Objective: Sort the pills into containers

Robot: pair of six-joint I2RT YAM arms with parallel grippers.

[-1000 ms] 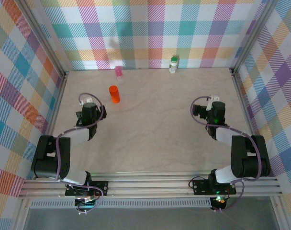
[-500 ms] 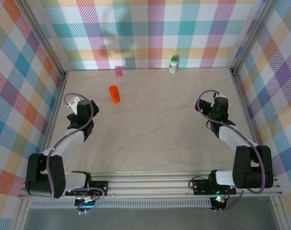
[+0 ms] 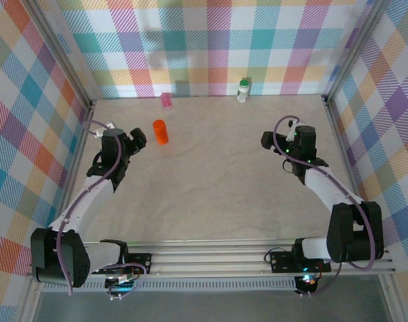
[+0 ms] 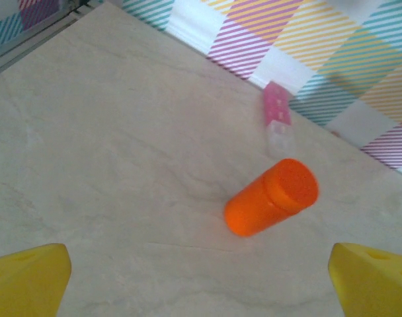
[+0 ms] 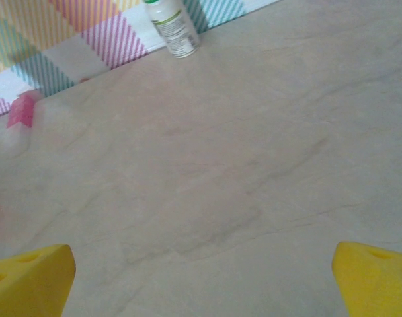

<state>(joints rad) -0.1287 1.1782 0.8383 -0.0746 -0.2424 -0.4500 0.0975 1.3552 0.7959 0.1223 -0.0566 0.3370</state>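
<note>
The bright orange vial (image 3: 160, 131) stands on the marble table at the back left; in the left wrist view the vial (image 4: 270, 198) sits ahead and slightly right of centre. Just right of my left gripper (image 3: 137, 139) is that vial, a short gap away; the gripper (image 4: 201, 284) is open and holds nothing. The slim pink tube (image 3: 166, 100) (image 4: 277, 112) (image 5: 21, 112) lies by the back wall. The white bottle with a green cap (image 3: 243, 90) (image 5: 172, 26) stands there too, further right. My right gripper (image 3: 268, 141) (image 5: 201, 284) is open over bare table. The pills are out of view.
Plaid walls (image 3: 204, 47) with aluminium frame posts (image 3: 83, 127) close in the table at the back and on both sides. Bare marble tabletop (image 3: 211, 181) stretches between the two arms.
Both arms have raised their grippers. The left gripper has swung toward the orange vial and the right gripper has turned left toward the table's middle. Both stay open.
</note>
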